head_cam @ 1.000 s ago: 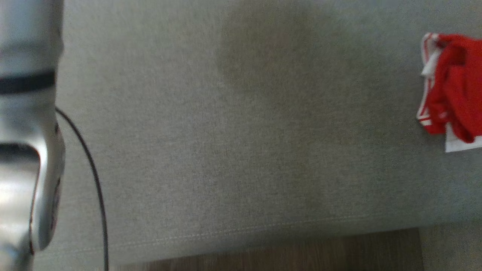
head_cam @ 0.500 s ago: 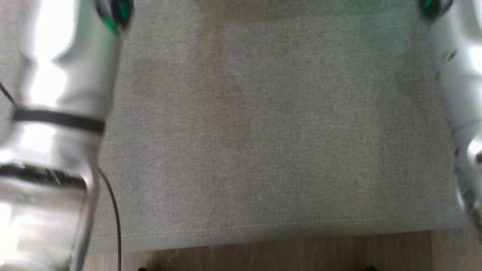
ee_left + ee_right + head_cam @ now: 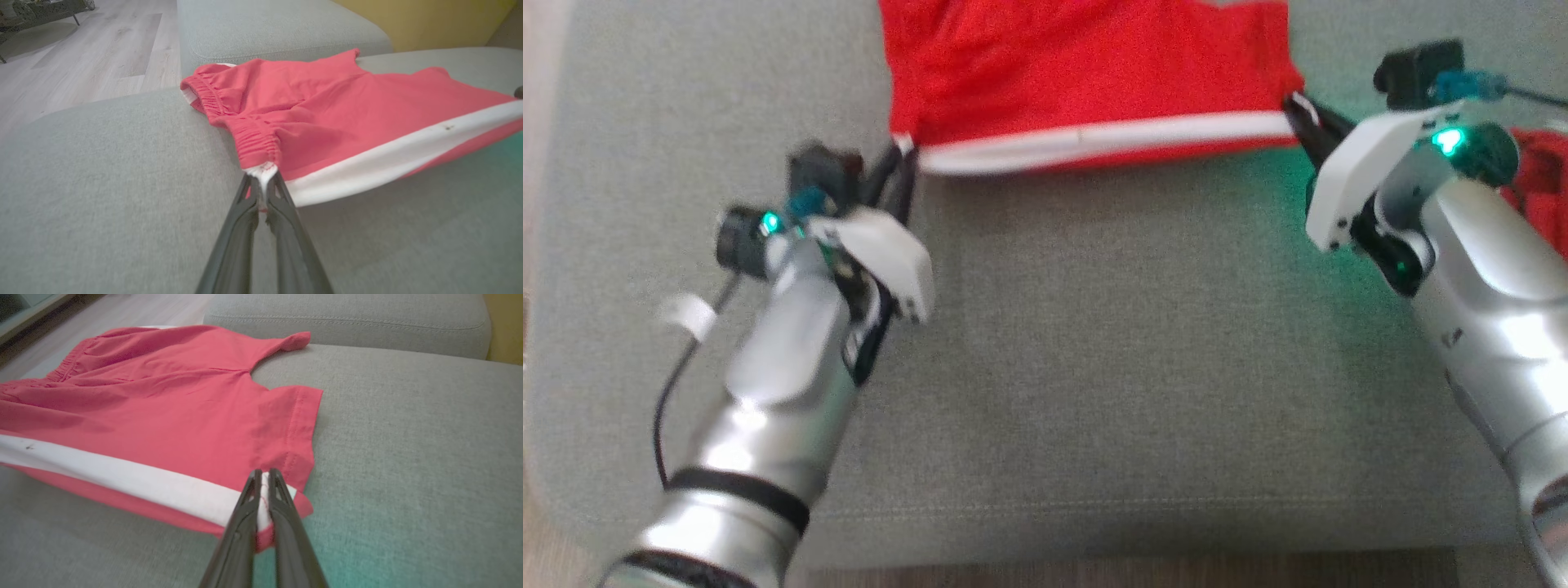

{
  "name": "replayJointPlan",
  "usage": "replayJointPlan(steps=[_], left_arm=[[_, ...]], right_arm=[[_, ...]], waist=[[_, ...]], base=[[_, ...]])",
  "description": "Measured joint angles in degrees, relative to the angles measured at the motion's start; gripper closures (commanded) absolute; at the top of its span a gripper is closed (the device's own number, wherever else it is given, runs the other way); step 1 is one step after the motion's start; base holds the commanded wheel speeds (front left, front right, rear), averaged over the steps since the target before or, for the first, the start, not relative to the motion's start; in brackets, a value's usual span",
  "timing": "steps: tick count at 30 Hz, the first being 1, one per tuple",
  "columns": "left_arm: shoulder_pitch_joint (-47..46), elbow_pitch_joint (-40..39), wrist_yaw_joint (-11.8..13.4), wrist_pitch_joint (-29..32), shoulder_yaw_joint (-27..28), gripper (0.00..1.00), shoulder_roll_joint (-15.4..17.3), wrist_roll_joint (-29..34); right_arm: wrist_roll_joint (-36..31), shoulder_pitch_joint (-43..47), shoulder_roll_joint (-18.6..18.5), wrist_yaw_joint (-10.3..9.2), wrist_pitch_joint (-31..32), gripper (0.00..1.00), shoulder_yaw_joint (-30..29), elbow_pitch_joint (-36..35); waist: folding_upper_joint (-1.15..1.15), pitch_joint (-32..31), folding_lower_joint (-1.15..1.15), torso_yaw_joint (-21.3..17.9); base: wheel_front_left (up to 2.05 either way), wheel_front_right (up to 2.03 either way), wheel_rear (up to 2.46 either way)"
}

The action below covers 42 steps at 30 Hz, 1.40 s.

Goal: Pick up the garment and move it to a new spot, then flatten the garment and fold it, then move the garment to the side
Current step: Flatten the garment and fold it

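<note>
The garment (image 3: 1086, 65) is a pair of red shorts with a white side stripe and an elastic waistband, spread over the far part of the grey sofa cushion (image 3: 1111, 343). Its near edge is stretched taut between my two grippers. My left gripper (image 3: 903, 155) is shut on the waistband corner, seen close up in the left wrist view with the gripper (image 3: 263, 179) pinching white trim of the garment (image 3: 327, 106). My right gripper (image 3: 1298, 110) is shut on the leg-hem corner; in the right wrist view the gripper (image 3: 264, 475) clamps the stripe end of the garment (image 3: 163, 408).
More red cloth (image 3: 1535, 180) lies beyond my right forearm. The cushion's front seam runs low in the head view, with wooden floor (image 3: 1176, 572) below it. Another seat cushion (image 3: 278, 28) lies behind the garment, with a yellow backrest or cushion beside it and floor (image 3: 81, 61) off the sofa's end.
The head view has swung across the sofa. A second ago it showed bare cushion with crumpled red cloth at the right edge; now both grippers and the spread garment are in it.
</note>
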Motion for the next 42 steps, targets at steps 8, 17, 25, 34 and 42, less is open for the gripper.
replayJointPlan(steps=[8, 17, 25, 34, 42], left_arm=[[8.0, -0.2, -0.4, 0.0, -3.1, 1.0, 0.0, 1.4], [16.2, -3.0, -1.5, 0.0, -3.9, 1.0, 0.1, 0.5], [24.4, -5.2, -3.5, 0.3, -6.0, 1.0, 1.2, -0.1], [36.1, -11.8, -4.5, 4.8, -9.4, 1.0, 3.8, -2.7], [43.5, -23.1, -4.5, 8.3, -11.2, 1.0, 7.3, -4.7]], right_arm=[[3.6, 5.1, -3.3, 0.01, 5.4, 1.0, 7.4, -1.8], [8.5, 10.7, -8.0, 0.08, 13.6, 1.0, 14.9, -5.7], [15.5, 17.2, -13.5, 0.08, 24.5, 1.0, 20.7, -13.6], [22.7, 23.6, -21.2, 0.09, 38.0, 1.0, 23.9, -24.7], [25.2, 28.9, -26.5, 0.09, 45.8, 1.0, 21.8, -32.9]], waist=[[0.0, -6.0, 0.0, 0.7], [0.0, -12.4, 0.0, 1.1], [0.0, -17.6, 0.0, 1.4], [0.0, -23.3, -0.01, 2.3], [0.0, -24.6, -0.01, 3.7]], base=[[0.0, 0.0, 0.0], [0.0, 0.0, 0.0], [0.0, 0.0, 0.0], [0.0, 0.0, 0.0], [0.0, 0.0, 0.0]])
